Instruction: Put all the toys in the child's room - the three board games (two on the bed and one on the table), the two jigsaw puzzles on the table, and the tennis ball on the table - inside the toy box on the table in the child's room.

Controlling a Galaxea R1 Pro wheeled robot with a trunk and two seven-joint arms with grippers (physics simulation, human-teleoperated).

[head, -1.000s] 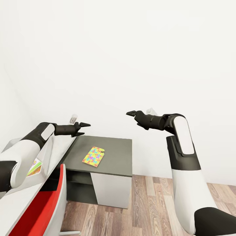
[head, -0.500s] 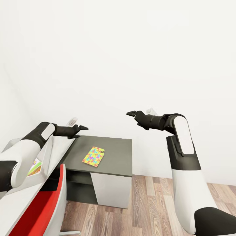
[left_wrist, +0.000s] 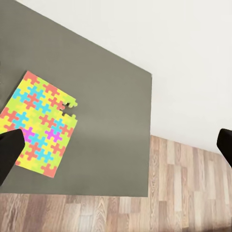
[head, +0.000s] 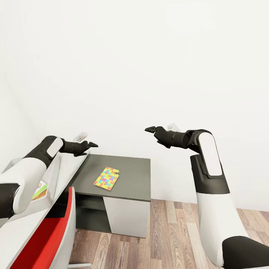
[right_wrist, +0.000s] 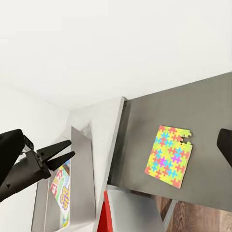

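The jigsaw puzzle [head: 107, 178] lay flat on the dark part of the table [head: 130, 175], near the edge toward the toy box [right_wrist: 77, 179]. So thin a piece could slide off that edge if a finger pushed it sideways instead of getting under it. The left gripper [head: 90, 145] hovered to the right of the box, fingers spread wide and empty. The right gripper [head: 151, 129] hung well off to the puzzle's other side, also wide open and empty. Inside the box, one lettered board game [right_wrist: 62, 193] showed.

Head cam high, fwd-down; both wrist cams above shared jigsaw puzzle [head: 107, 178].
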